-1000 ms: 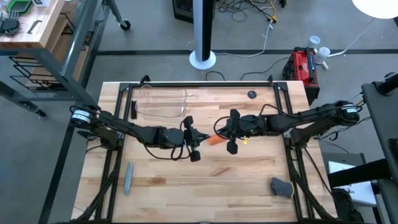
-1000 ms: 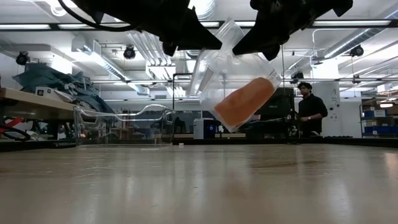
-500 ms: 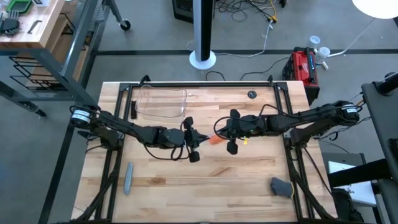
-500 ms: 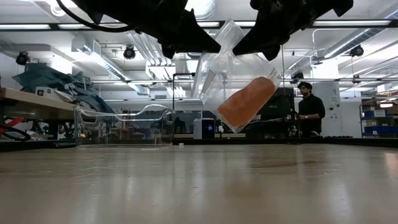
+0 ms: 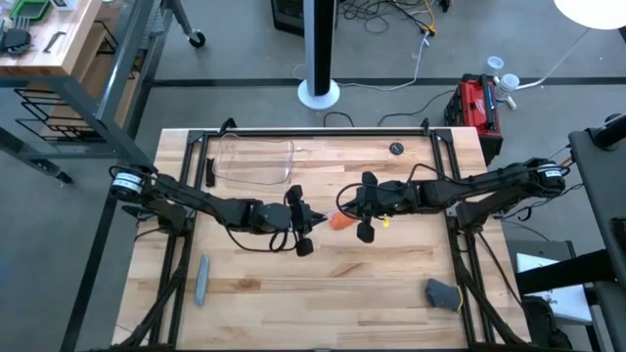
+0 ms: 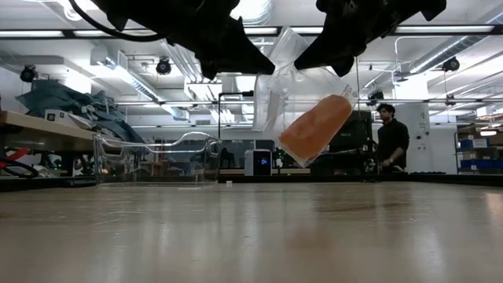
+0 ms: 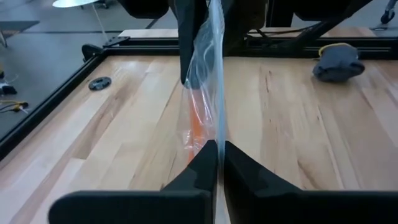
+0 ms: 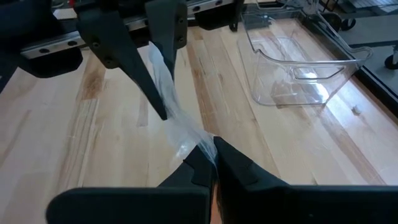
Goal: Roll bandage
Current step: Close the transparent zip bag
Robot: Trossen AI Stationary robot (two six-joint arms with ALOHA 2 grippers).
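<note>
1. Two hands are being held close together above the middle of the bench (image 5: 323,284), with a clear plastic wrap (image 6: 287,75) stretched between them.
2. The left hand (image 5: 302,223) is being kept just beside the wrap on the side toward the clear plastic tray (image 5: 256,159); its fingers (image 7: 202,165) are being pressed together on an edge of the wrap.
3. The right hand (image 5: 363,207) is being kept just beside the wrap on the opposite side; its fingers (image 8: 200,160) are being pinched tight on another edge of the same wrap.
4. The bandage (image 5: 339,221), a stubby orange roll, is being carried inside the wrap, tilted and hanging clear of the bench in the low view (image 6: 316,126), between the two hands.
5. A grey bar (image 5: 201,279) is being left on the bench well apart from the wrap, toward the left arm's near corner.
6. A dark grey cloth (image 5: 442,292) is lying well apart from the wrap, near the right arm's front edge.
7. A small dark disc (image 5: 395,149) is lying near the bench's far edge, beyond the right hand.
8. A person (image 6: 391,140) is being seen standing in the room far behind the wrap.
</note>
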